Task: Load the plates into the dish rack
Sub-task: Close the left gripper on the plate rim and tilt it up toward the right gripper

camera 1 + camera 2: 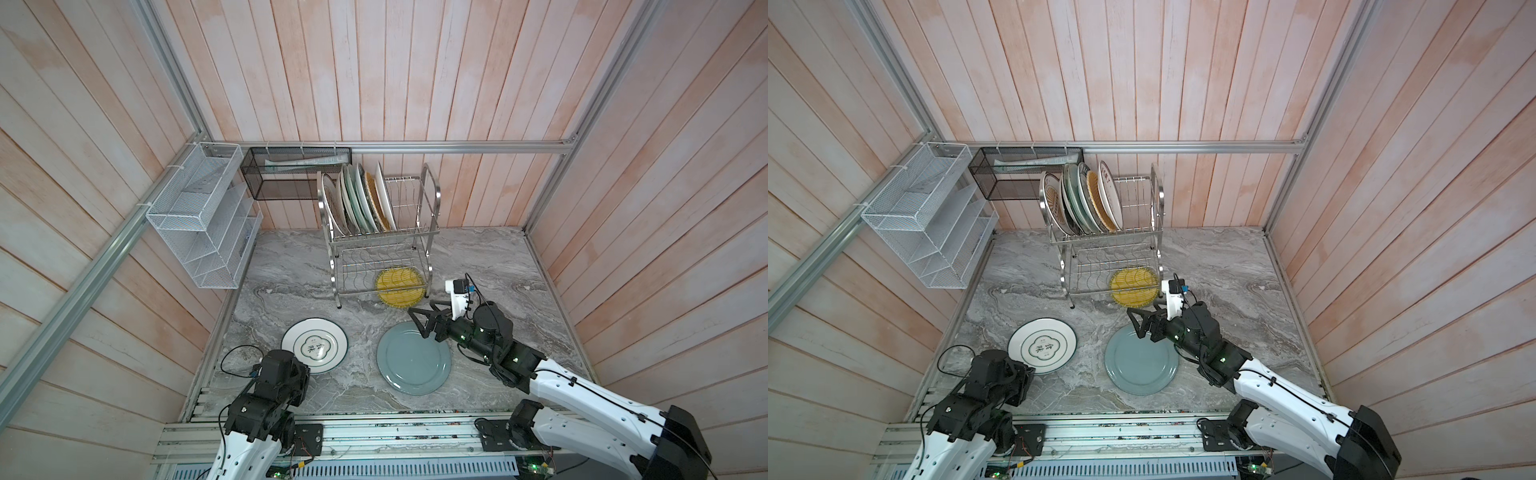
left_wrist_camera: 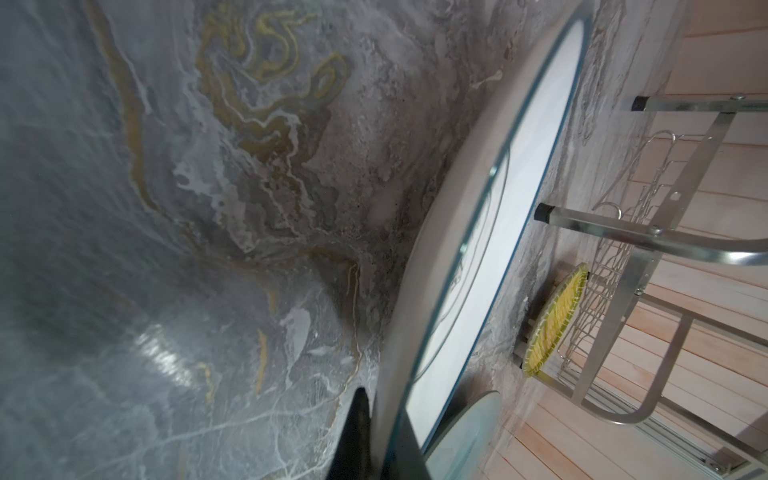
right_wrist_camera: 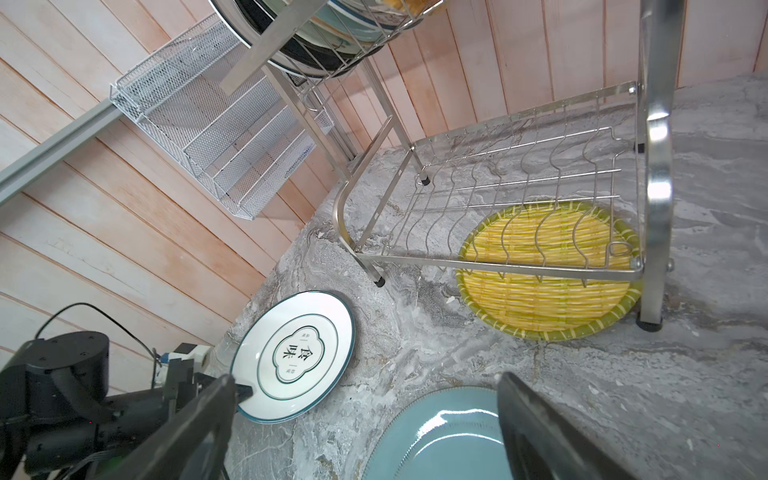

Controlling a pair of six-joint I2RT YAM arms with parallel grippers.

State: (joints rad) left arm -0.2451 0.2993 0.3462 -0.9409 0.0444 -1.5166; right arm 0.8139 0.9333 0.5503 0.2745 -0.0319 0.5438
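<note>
dish rack (image 1: 380,239): shiny steel wire, two tiers, arched tube ends, upright at the back of the table (image 1: 291,282).
racked plates (image 1: 361,199): several on edge in the upper tier's left slots, close together, leaning. white, celadon and tan-woven rims show.
yellow woven plate (image 1: 401,286): flat on the table, partly under the lower tier's front right corner.
quatrefoil plate (image 1: 314,344): white, teal rim, green quatrefoil print, face up in front of the rack, near edge pinched in the left gripper (image 2: 380,432).
grey-blue plate (image 1: 413,359): plain, face up, flat, right of the quatrefoil plate and apart from it.

The left plate (image 1: 314,345) and right plate (image 1: 414,358) lie before the dish rack (image 1: 435,199), a third plate (image 1: 395,297) beneath it, standing plates (image 1: 361,199) in its upper tier.
</note>
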